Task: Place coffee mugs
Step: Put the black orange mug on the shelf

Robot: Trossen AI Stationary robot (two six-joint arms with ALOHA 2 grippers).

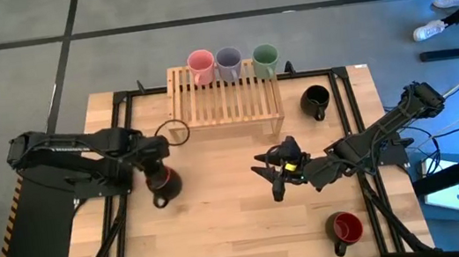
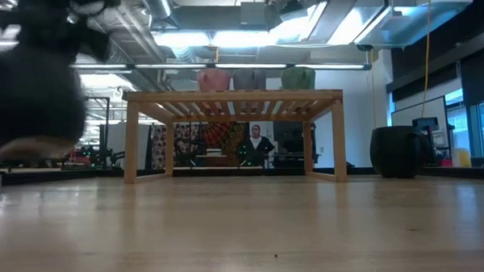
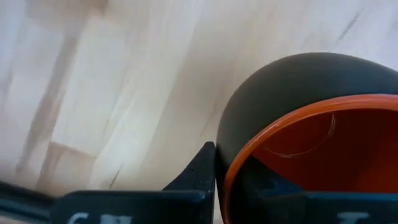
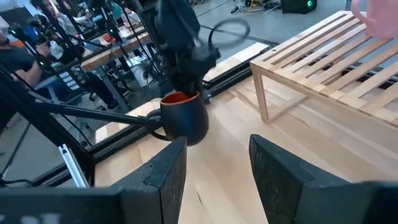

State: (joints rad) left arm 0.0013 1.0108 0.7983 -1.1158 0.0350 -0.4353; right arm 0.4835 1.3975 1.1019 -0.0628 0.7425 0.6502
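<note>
While right tool [image 1: 281, 171] waits open, left tool [image 1: 159, 171] clamps orange-lined mug [image 1: 164, 186]

On the wooden table [image 1: 225, 227], the left gripper [image 1: 158, 175] is clamped on a dark mug [image 1: 164, 187], the right gripper [image 1: 276, 174] hovers mid-table, and pink [image 1: 200, 63], lavender-grey [image 1: 228, 59] and green mugs [image 1: 265, 55] top the slatted rack [image 1: 226, 102].

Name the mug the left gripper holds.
The dark mug with the orange-red inside, left of the rack; the left gripper is shut on its rim. No other mug is held.
</note>
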